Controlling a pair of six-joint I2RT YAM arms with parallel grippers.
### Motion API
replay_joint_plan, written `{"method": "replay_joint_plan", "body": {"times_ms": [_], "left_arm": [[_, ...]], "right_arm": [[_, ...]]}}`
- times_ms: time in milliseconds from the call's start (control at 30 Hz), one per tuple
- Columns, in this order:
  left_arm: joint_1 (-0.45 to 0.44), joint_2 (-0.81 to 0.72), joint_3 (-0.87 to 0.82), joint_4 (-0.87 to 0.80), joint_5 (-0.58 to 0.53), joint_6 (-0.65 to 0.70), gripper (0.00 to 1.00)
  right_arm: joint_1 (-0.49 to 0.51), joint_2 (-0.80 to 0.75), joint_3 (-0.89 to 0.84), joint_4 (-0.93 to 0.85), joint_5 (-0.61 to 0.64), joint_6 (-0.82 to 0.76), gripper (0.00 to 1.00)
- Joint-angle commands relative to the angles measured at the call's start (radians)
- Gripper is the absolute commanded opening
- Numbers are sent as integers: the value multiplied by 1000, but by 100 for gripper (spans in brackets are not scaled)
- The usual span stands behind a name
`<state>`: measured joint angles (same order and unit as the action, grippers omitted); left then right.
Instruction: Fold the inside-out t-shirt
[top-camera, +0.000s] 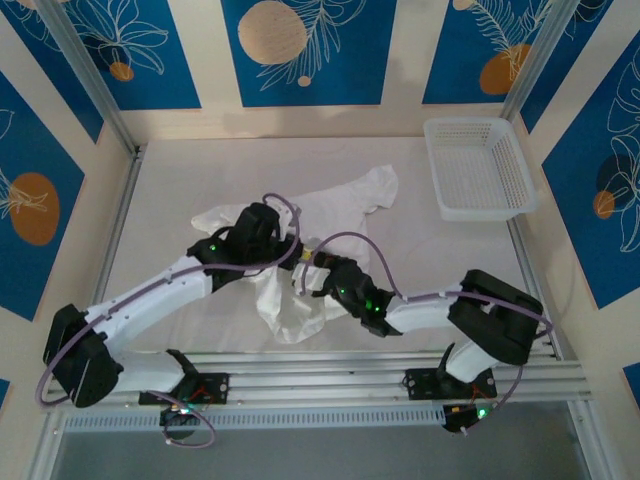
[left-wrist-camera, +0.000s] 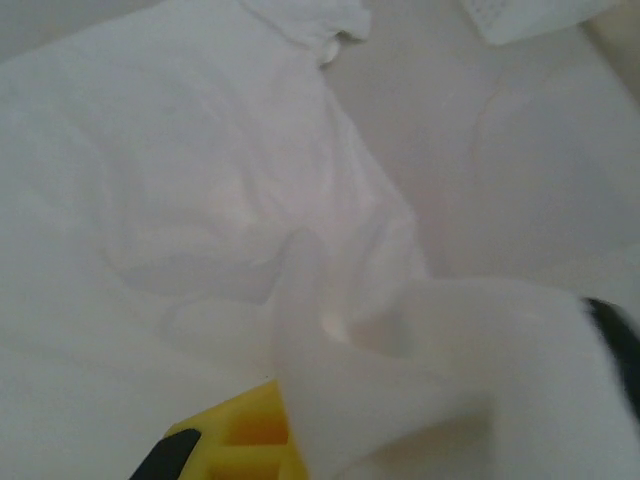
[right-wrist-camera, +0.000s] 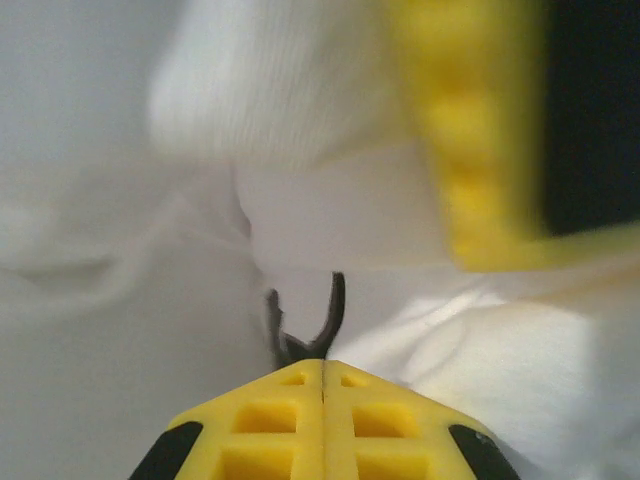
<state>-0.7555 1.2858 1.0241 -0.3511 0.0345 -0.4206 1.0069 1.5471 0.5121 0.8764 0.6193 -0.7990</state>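
Right hand (right-wrist-camera: 322, 365), closest to the lens in its wrist view: yellow fingers (right-wrist-camera: 305, 420) are pressing flat together, seam tight. No cloth is showing between them; whether a thread of shirt (right-wrist-camera: 280, 90) is catching at the very tips, cannot tell. A dark curl is sitting just past the tips, unidentified.

Left hand (left-wrist-camera: 300, 430), own wrist view: one yellow finger is showing, and the shirt is rising in a ridge and draping over the other side. Reading this as the hand pinching a fold.

From above, both hands are meeting almost tip to tip over the middle of the shirt. It is lying crumpled mid-surface (top-camera: 170, 180), one sleeve spreading toward the basket (top-camera: 470, 210) and the lower part bunching toward the near edge.

Likely reason for the pairing: one hand is lifting a fold so the other can take hold close by, to draw the cloth flat or turn it before any folding. The basket is standing at the far right, apart from the shirt, playing no part.

Count: one shirt, one basket, two arms, two hands.
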Motion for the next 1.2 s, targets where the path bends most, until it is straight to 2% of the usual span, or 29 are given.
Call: {"method": "replay_joint_plan", "body": {"times_ms": [0,100,200,267,333,433,500,567,633,700,767,867,1033,1100,1167], "left_arm": [[10,37,145,-82,152,-134,0],[11,56,225,-110,148,-178,0],[12,60,271,-124,131,-206,0],[12,55,294,-127,158,-215,0],[13,49,309,-120,206,-216,0],[12,32,323,-122,228,-202,0],[12,18,326,-128,216,-197,0],[12,7,324,-106,238,-194,0],[12,-1,321,-63,256,-214,0],[12,-2,328,-42,240,-236,0],[12,4,353,-44,216,-247,0],[12,25,401,-52,214,-247,0],[12,58,462,-100,173,-226,0],[12,60,478,-111,172,-214,0],[12,64,482,-83,236,-213,0]], "right_arm": [[-11,19,42,131,-27,-256,0],[36,44,94,30,-66,-207,0],[46,116,110,111,-26,-213,0],[33,127,133,89,-19,-168,0],[7,110,157,-8,-52,13,0],[-51,59,190,-262,-205,377,0],[-53,56,195,-301,-222,525,0],[-35,53,212,-344,-233,592,0],[-49,14,232,-394,-235,763,0],[-104,-43,213,-388,-350,949,0],[-134,-65,199,-360,-387,1097,0],[-127,-47,210,-372,-367,1184,0],[-108,10,183,-290,-405,1292,0],[-96,34,209,-336,-389,1309,0],[-100,52,265,-439,-360,1343,0]]}}
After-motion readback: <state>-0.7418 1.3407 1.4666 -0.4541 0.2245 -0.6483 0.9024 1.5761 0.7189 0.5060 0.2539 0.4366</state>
